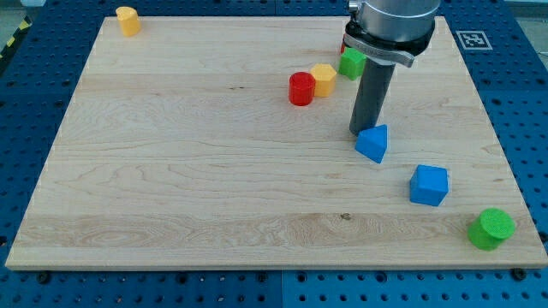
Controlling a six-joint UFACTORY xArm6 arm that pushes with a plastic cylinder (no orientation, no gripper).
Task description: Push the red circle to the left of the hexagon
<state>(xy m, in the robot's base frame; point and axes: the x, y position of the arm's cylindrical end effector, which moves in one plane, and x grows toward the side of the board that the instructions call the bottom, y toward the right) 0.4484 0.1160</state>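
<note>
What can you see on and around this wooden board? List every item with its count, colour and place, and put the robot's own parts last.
Red circle: 1, red, upper middle of the board, touching the yellow block on its right.
Yellow hexagon: 1, yellow, just to the view's right of the red circle.
Yellow block: 1, yellow, top left corner; shape unclear.
Green block: 1, green, near the top, partly behind the arm.
Blue triangular block: 1, blue, right of centre.
Blue cube: 1, blue, lower right.
Green cylinder: 1, green, bottom right corner.
Board: 1, pale wood, on a blue perforated table.
Arm: 1, grey, top right.
My tip: 1, dark rod, against the blue triangular block's upper left.
</note>
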